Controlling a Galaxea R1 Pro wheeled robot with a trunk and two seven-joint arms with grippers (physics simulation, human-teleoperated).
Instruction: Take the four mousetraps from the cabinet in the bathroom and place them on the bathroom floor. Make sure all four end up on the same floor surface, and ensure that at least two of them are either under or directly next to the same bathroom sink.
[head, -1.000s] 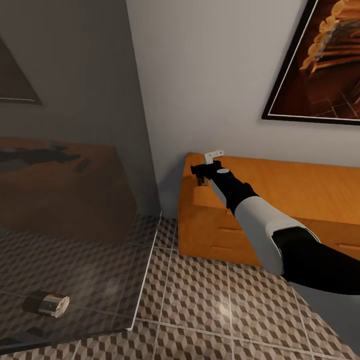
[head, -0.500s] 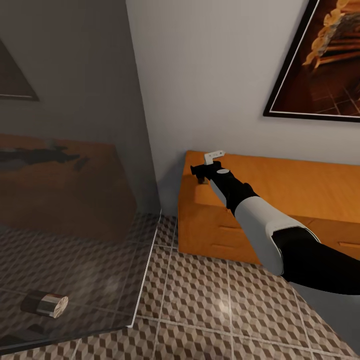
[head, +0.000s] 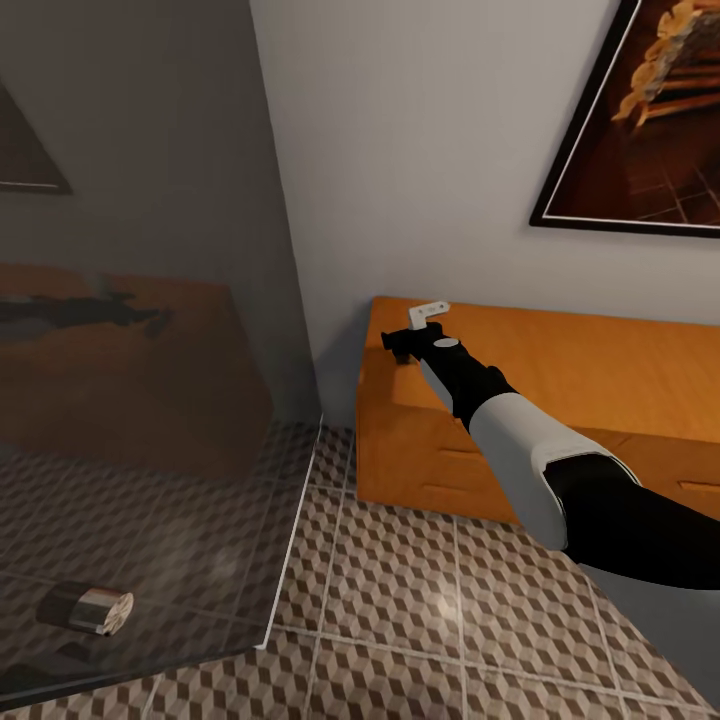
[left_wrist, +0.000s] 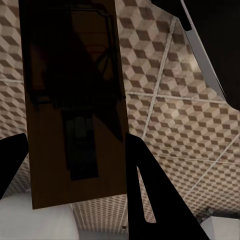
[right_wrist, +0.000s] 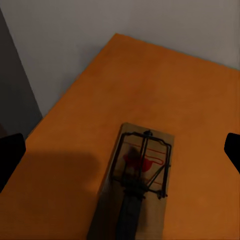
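Note:
A tan mousetrap (right_wrist: 142, 165) with dark wire parts lies flat on the orange-wood cabinet (right_wrist: 165, 75), near its corner by the wall. My right gripper (right_wrist: 120, 150) hovers over it, open, one dark fingertip on each side and well apart from the board. In the head view the right gripper (head: 400, 346) is at the left end of the cabinet (head: 620, 380) top. A second mousetrap (left_wrist: 70, 75) fills the space between the fingers of my left gripper (left_wrist: 75, 142), which is shut on it above the cube-patterned bathroom floor (left_wrist: 190, 130).
A glass shower panel (head: 150, 350) stands left of the cabinet, with a short cork-ended cylinder (head: 88, 608) on the tiles behind it. A framed picture (head: 650, 120) hangs on the wall above the cabinet. Tiled floor (head: 420, 600) lies in front of the drawers.
The head view has shifted slightly. My right gripper stays over the cabinet's left end, and nothing was taken or let go.

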